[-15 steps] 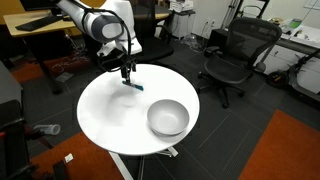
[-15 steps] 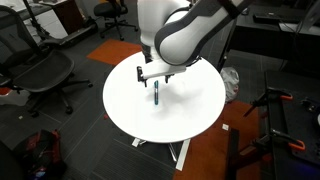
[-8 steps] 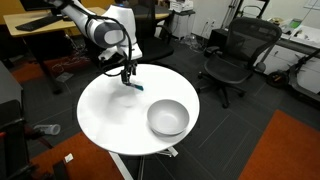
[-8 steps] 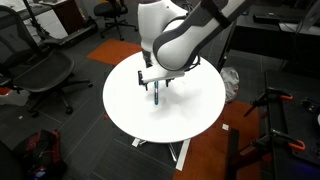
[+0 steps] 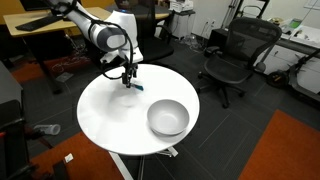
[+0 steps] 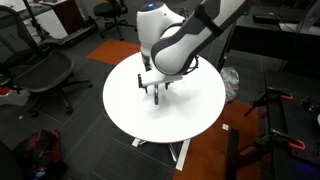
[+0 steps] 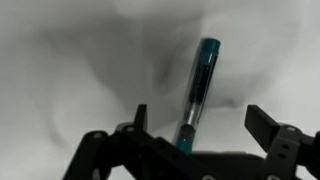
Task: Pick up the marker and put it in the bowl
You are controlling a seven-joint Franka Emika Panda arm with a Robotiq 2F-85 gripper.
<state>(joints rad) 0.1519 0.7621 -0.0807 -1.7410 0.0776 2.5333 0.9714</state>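
The marker (image 7: 196,92), a thin dark stick with teal ends, lies on the white round table (image 5: 105,115). In the wrist view it runs between my two fingers, with gaps on both sides. My gripper (image 7: 200,122) is open and low over it, near the table's far edge (image 5: 128,79). The marker also shows as a small teal mark under the fingers in both exterior views (image 5: 134,86) (image 6: 157,97). The grey-silvery bowl (image 5: 168,118) stands empty on the table, well apart from the gripper. The bowl is hidden behind the arm in an exterior view.
Black office chairs (image 5: 237,55) (image 6: 45,72) stand around the table. A wooden desk (image 5: 35,30) is behind the arm. An orange carpet patch (image 5: 285,150) lies on the floor. The table top (image 6: 190,110) is white and round.
My gripper has lowered over the marker, and the arm has leaned further towards the table. The marker and the bowl have not moved.
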